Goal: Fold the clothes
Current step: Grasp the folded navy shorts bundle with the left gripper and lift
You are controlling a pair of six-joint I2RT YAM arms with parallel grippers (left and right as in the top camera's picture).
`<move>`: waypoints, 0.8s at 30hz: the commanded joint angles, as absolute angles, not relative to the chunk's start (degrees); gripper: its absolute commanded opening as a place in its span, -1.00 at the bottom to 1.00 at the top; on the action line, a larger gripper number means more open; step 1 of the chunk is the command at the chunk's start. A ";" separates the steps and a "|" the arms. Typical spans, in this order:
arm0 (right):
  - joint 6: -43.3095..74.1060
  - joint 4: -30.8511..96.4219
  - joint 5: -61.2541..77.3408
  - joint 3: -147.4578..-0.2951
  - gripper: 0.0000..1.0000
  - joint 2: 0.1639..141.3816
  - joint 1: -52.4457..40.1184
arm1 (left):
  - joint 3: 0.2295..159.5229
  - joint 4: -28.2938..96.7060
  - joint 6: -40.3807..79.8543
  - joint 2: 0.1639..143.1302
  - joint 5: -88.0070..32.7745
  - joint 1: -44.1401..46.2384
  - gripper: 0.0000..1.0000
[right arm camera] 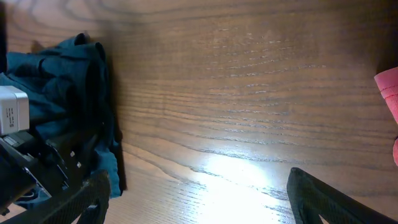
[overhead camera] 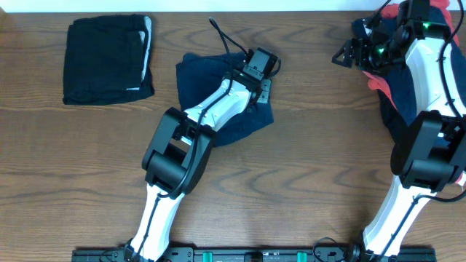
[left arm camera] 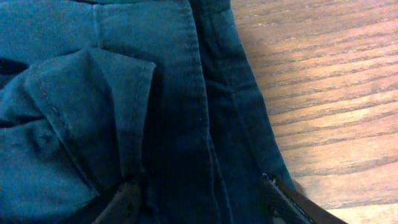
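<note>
At ten o'clock on the brown wood-grain table (overhead camera: 313, 175) lies a black fabric garment with a pale grey stripe (overhead camera: 108, 60), already squared into a neat rectangle and well apart from the rest. Toward the table's centre, just short of twelve o'clock, a dark navy blue shorts-like garment (overhead camera: 218, 91) lies crumpled, with the left arm (overhead camera: 211, 116) stretched across it. The left gripper (left arm camera: 200, 190) sits low on the garment's three o'clock edge, jaws apart and straddling a doubled hem (left arm camera: 205, 93). The cloth between them looks flat, not pinched, so I judge the grasp not yet made.

To do this step well, the jaws should close on the hem through every layer. They should bite right at the edge rather than on the loose flap (left arm camera: 81, 118) bunched at nine o'clock in the wrist view, or the fold will drag crooked. A low, slow carry toward the opposite edge should keep the cloth from sliding on the smooth wood.

Farther right, the right gripper (right arm camera: 199, 186) hangs released over bare table, nothing between its fingers. At two o'clock sits a heap of navy and coral-red garments (overhead camera: 389, 87), partly under the right arm (overhead camera: 429, 73) and unfolded.
</note>
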State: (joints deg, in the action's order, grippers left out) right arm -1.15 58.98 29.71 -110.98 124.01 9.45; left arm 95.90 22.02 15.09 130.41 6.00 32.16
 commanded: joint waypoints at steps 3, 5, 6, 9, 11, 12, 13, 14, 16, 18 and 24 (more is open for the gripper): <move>-2.46 59.02 29.76 -112.12 0.78 122.67 9.32 | 94.74 22.74 17.50 134.87 5.61 32.23 0.47; -2.46 59.18 29.76 -112.12 0.78 122.67 9.32 | 95.02 22.41 17.50 134.78 4.97 32.23 0.52; -2.48 59.20 29.76 -112.12 0.78 122.67 9.32 | 95.18 22.46 17.50 134.78 4.51 32.23 0.56; -2.46 59.18 29.76 -112.12 0.78 122.67 9.32 | 95.18 23.05 17.54 134.78 1.45 32.51 0.64; -2.46 59.18 29.76 -112.12 0.78 122.67 9.32 | 95.18 24.64 17.50 134.80 0.45 32.95 0.68; -2.46 59.18 29.76 -112.12 0.78 122.67 9.32 | 95.18 25.56 17.47 134.80 0.69 33.30 0.69; -2.46 59.18 29.76 -112.12 0.78 122.67 9.30 | 95.18 26.41 17.37 134.80 1.19 33.63 0.69; -2.46 59.13 29.78 -112.12 0.79 122.67 9.30 | 95.18 27.05 16.93 134.80 2.09 34.02 0.70; -2.44 58.94 29.78 -112.12 0.79 122.67 9.23 | 95.18 28.34 14.79 134.80 5.34 35.11 0.71; -2.42 58.72 29.80 -112.12 0.78 122.67 9.02 | 95.29 29.71 13.96 134.80 9.43 35.99 0.75; -2.42 58.78 29.85 -112.12 0.79 122.67 8.38 | 95.26 32.77 13.13 134.96 11.44 36.42 0.75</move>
